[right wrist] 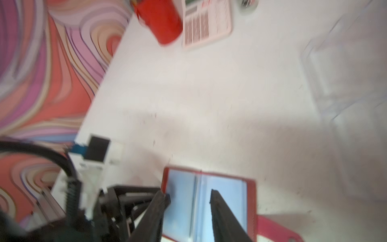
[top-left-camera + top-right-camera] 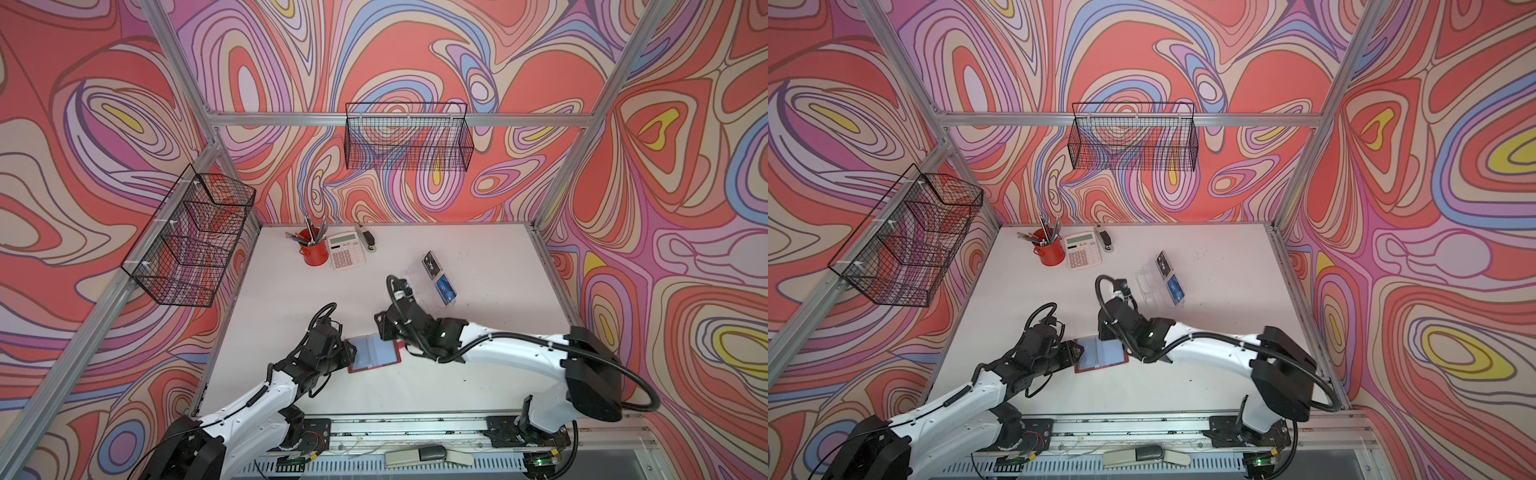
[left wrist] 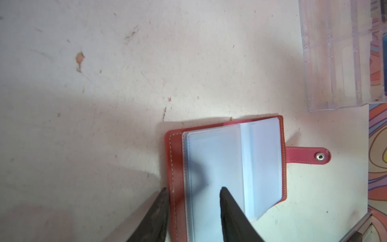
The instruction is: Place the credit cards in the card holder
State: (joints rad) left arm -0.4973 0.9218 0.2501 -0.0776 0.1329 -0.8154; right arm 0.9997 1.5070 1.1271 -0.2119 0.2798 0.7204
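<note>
Both top views: card holder [image 2: 376,351] [image 2: 1102,353] lies open on tabletop [image 2: 478,374], btwn the two arms. The left hand [image 2: 350,353] is at its left edge and the right hand [image 2: 384,334] is over its right half. Credit cards, one black [image 2: 431,264] and one blue [image 2: 445,287], sit in the clear stand [image 2: 415,276], well apart from the holder.

Left wrist: left hand [image 3: 193,191] partly open, nothing clamped. One tip is on a sleeve page, the other off the cover's edge. Looks like it's pinning the holder [image 3: 261,157] flat.

Right wrist (blurred): right hand [image 1: 189,193] partly open and empty, above the sleeves [image 1: 228,188]. No sleeve has a card in it yet.

Step, prob.: before the first card. Next move needs the right hand to go to the stand, pinch one card by its edge, and line it up w/ a sleeve mouth, w/ the left hand pinning the holder flat.
</note>
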